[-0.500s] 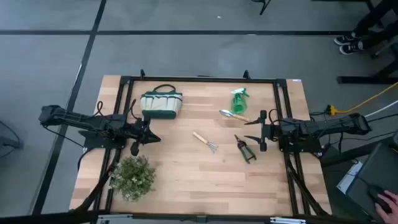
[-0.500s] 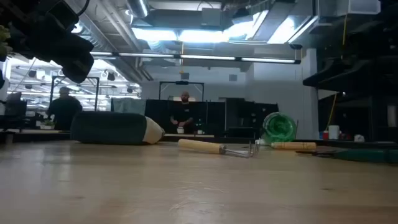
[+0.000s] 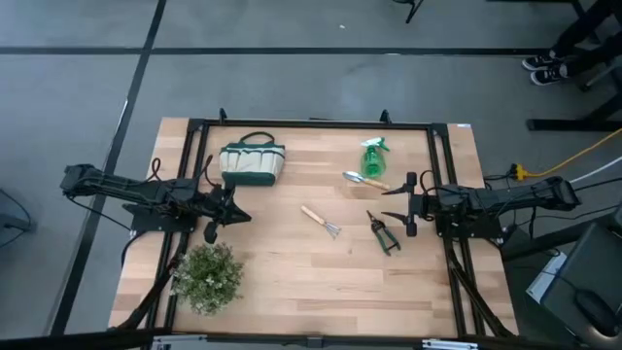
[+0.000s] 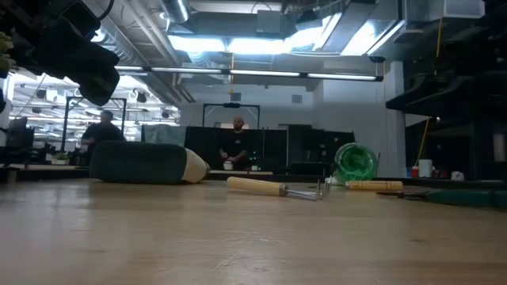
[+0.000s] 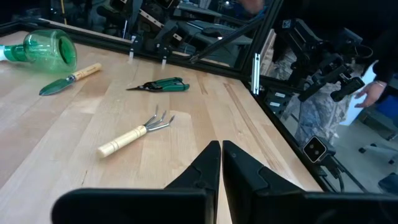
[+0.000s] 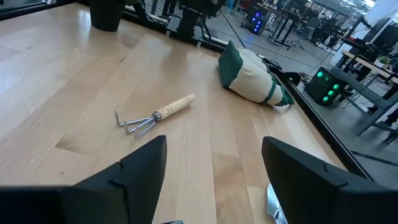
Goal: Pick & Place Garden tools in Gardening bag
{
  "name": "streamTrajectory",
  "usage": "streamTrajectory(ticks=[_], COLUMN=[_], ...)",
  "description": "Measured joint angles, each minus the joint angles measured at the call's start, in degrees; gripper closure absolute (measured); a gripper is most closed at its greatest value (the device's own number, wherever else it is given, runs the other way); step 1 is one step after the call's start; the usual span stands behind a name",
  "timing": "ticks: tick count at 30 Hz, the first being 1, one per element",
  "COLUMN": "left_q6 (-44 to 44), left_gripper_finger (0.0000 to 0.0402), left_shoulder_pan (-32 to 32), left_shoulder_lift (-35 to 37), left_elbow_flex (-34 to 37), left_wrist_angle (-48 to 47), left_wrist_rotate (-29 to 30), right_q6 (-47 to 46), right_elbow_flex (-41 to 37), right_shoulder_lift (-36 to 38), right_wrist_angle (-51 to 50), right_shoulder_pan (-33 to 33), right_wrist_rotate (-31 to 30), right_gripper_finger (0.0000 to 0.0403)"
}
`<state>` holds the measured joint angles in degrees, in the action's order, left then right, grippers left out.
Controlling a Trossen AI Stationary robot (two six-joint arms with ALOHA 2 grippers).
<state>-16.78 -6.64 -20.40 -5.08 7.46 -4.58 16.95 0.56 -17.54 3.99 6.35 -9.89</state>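
The cream gardening bag point(image 3: 253, 162) with green trim lies on its side at the far left of the table; it also shows in the right wrist view point(image 6: 252, 74). The green spray bottle point(image 3: 372, 156), trowel point(image 3: 364, 180), mini rake point(image 3: 321, 221) and pruning shears point(image 3: 383, 231) lie flat on the table between the arms. My left gripper point(image 3: 238, 215) is shut and empty, near the table's left side, between the bag and the potted plant. My right gripper point(image 3: 393, 203) is open and empty, just right of the trowel and shears.
A bushy potted plant point(image 3: 207, 276) stands at the near left, close to my left arm. A black frame point(image 3: 311, 123) runs around the table. There is bare wood along the near edge. People point(image 4: 236, 142) stand in the room behind the table.
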Motion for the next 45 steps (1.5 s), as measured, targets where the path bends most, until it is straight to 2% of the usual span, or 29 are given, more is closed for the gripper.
streamTrajectory(ticks=[31, 37, 40, 45], left_q6=[0.0, 0.0, 0.0, 0.0], left_gripper_finger=[0.0390, 0.0390, 0.0389, 0.0390], left_shoulder_pan=[0.0, 0.0, 0.0, 0.0], left_shoulder_lift=[0.0, 0.0, 0.0, 0.0], left_elbow_flex=[0.0, 0.0, 0.0, 0.0], left_wrist_angle=[0.0, 0.0, 0.0, 0.0], left_wrist_rotate=[0.0, 0.0, 0.0, 0.0], right_q6=[0.0, -0.5, -7.7, -31.6], right_elbow_flex=[0.0, 0.0, 0.0, 0.0], right_shoulder_lift=[0.0, 0.0, 0.0, 0.0], right_wrist_angle=[0.0, 1.5, 2.7, 5.5], right_shoulder_pan=[0.0, 0.0, 0.0, 0.0], right_wrist_rotate=[-0.1, -4.9, -5.0, -5.5], right_gripper_finger=[0.0135, 0.0135, 0.0135, 0.0135])
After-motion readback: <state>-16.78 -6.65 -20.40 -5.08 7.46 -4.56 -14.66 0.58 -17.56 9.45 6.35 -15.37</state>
